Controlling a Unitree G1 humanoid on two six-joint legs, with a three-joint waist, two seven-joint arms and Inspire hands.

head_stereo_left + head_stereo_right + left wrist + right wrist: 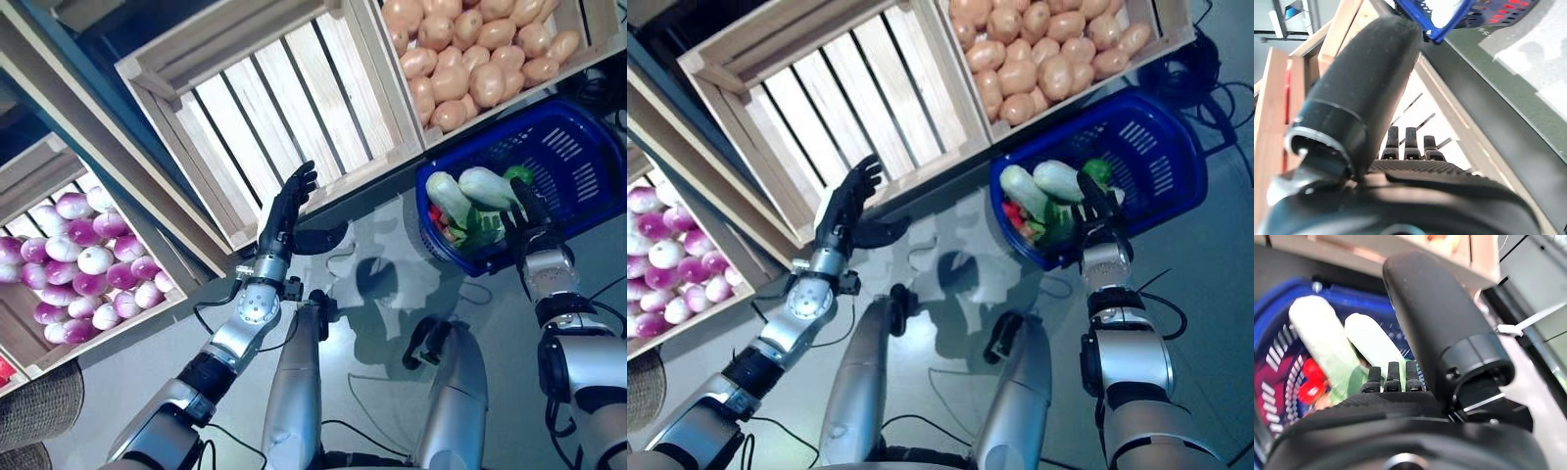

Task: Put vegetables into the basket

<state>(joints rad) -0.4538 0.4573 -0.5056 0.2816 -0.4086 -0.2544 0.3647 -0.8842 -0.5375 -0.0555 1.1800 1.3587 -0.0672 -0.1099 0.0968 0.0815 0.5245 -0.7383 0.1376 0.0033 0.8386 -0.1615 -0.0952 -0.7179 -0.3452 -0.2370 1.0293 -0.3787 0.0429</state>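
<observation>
1. dark left hand (pixel 290 208) hangs with straight, relaxed fingers over the front rail of the empty wooden crate (pixel 284 98), holding nothing.
2. right hand (pixel 529 217) sits at the near rim of the blue basket (pixel 578 157), fingers straight and spread apart, nothing clamped in them; they reach over the vegetables.
3. basket rests on the grey floor (pixel 392 264), just in front of the crates.
4. two pale green-white vegetables (pixel 451 196) lie side by side inside it, long axes running from the near-right up toward the far-left rim, leafy green ends toward the right hand; red pieces (pixel 1011 217) show beneath them.
5. purple-and-white turnips (pixel 88 264) fill the crate at the left.
6. tan potatoes (pixel 470 49) fill the far crate just beyond the basket.
</observation>
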